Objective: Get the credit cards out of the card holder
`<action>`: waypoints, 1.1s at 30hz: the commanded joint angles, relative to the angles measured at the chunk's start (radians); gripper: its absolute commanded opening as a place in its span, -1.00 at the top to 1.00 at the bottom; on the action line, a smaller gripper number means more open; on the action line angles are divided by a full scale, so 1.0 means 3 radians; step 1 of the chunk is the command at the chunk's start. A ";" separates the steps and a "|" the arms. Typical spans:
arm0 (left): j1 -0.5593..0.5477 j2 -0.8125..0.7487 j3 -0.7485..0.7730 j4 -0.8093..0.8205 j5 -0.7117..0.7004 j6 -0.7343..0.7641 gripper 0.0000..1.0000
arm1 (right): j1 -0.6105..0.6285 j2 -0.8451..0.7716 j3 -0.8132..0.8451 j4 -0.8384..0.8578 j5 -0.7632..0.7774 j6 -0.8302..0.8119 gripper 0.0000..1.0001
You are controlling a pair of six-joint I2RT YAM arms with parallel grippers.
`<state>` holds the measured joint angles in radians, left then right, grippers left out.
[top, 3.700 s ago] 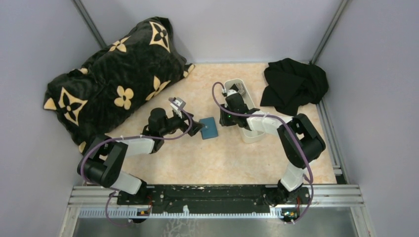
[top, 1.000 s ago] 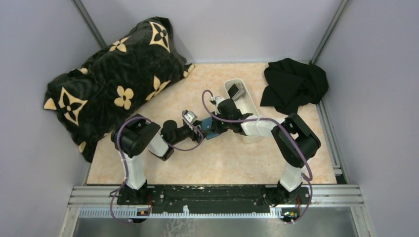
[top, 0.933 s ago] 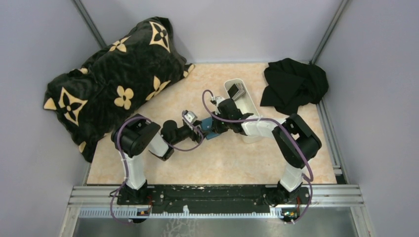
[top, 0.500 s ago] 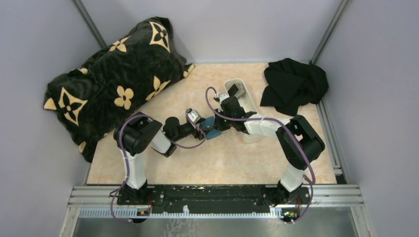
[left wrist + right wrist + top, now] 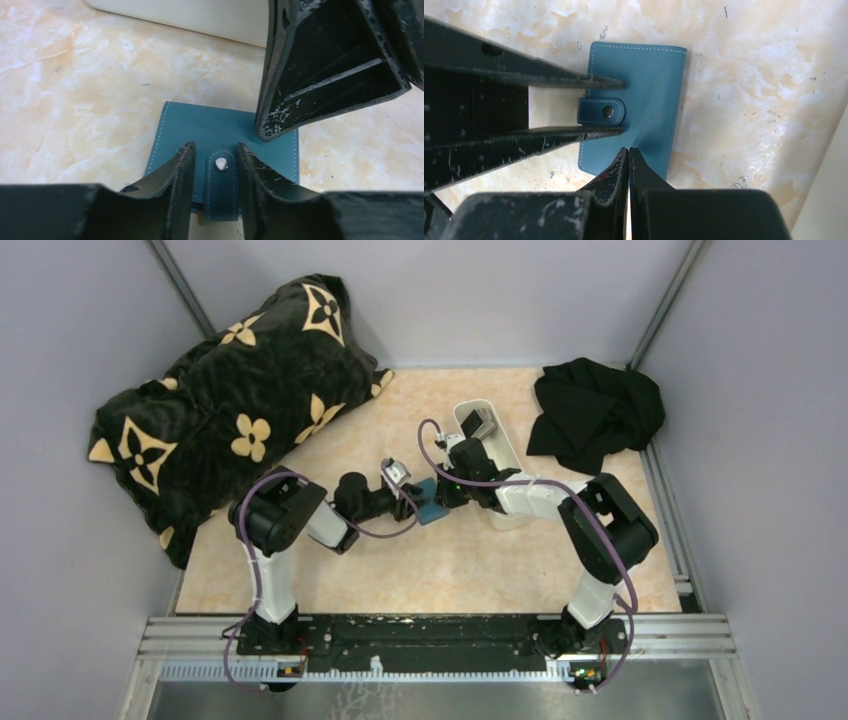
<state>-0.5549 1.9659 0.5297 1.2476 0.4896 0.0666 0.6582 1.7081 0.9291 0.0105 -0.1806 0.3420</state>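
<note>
The teal-blue card holder (image 5: 432, 504) lies folded flat on the marble table, its snap strap (image 5: 221, 186) fastened. My left gripper (image 5: 214, 146) comes in from the left; its jaws stand narrowly apart on either side of the strap, with a thin gap on one side. My right gripper (image 5: 628, 149) is shut, and its joined tips rest on the card holder's cover (image 5: 649, 95) next to the strap. Dark grey credit cards (image 5: 478, 424) lean in the far end of the white tray. Whatever is inside the card holder is hidden.
A long white tray (image 5: 512, 520) stands just right of the card holder, under the right arm. A black pillow with gold flowers (image 5: 230, 400) fills the far left. A black cloth (image 5: 595, 410) lies crumpled at the far right corner.
The left gripper's jaws have narrowed from wide open to close around the strap. Both grippers and the card holder have shifted slightly. The right gripper has closed from slightly open to shut.
</note>
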 commanded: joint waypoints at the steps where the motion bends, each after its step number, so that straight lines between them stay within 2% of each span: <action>1: -0.0007 -0.0003 -0.0033 -0.0309 0.0098 0.0060 0.47 | -0.0002 -0.0161 -0.0014 0.0136 -0.0034 0.0000 1.00; 3: -0.0009 -0.0009 -0.0014 -0.0393 0.0111 0.0100 0.94 | -0.0006 -0.0157 -0.0021 0.0143 -0.0040 -0.0002 1.00; 4: -0.0007 -0.0008 -0.0011 -0.0430 0.0108 0.0121 1.00 | -0.0006 -0.0159 -0.0023 0.0146 -0.0037 0.0005 1.00; 19: -0.0009 -0.0075 -0.0119 -0.0169 0.0139 -0.0095 1.00 | 0.0071 -0.0038 0.0040 0.0272 -0.0278 0.0028 1.00; 25: -0.0007 -0.0184 -0.0152 -0.0150 0.0112 -0.0157 1.00 | -0.0043 0.0234 -0.0179 0.0518 -0.0356 0.0204 1.00; 33: 0.0032 -0.0234 -0.0266 0.0067 0.0093 -0.0300 1.00 | -0.0066 0.0296 -0.0264 0.0517 -0.0317 0.0242 1.00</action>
<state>-0.5537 1.9148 0.4767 1.2400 0.5049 0.0147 0.6449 1.7611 0.8742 0.1726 -0.2913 0.4103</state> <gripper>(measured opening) 0.025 0.005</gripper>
